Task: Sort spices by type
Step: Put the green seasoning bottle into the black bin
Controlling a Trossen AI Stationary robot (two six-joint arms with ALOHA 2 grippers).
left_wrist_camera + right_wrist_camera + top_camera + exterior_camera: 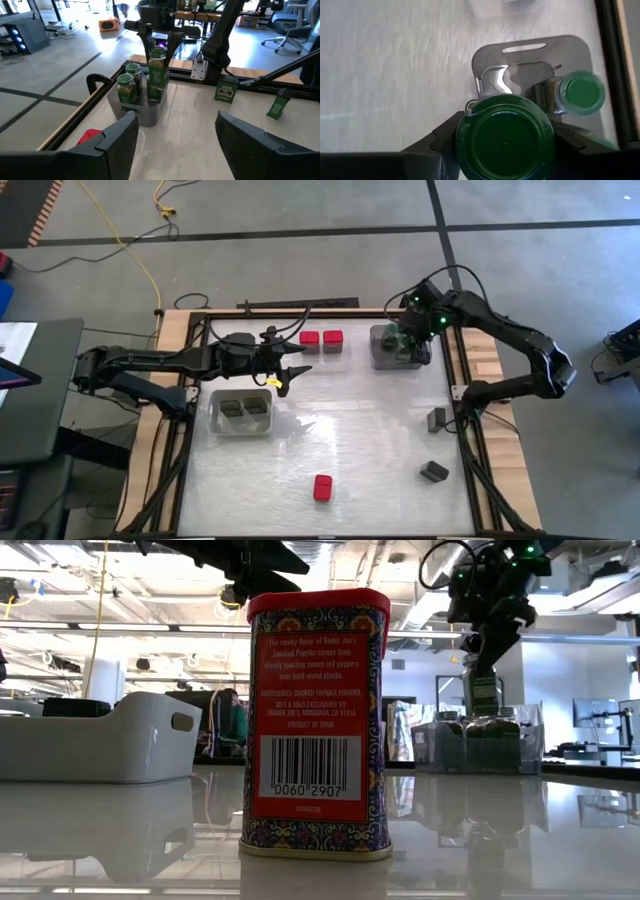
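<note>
Nearest the counter's (350, 430) front edge, one red tin (322, 487) stands alone, upright, barcode side facing the low camera; two dark tins (434, 471) sit to the right of it, near the right rail, apart from each other. Mid-counter left, white tray (240, 412) holds two dark tins side by side. Left end effector (292, 370) hovers just past that tray, fingers spread wide, nothing between them. Far edge: two red tins (321, 338) touching or nearly so. Far right: grey tray (400, 350) with green-lidded jars (126, 86) standing in it; right end effector (505, 140) above it, fingers clamped on either side of a green-lidded jar (504, 137), held upright over the tray.
</note>
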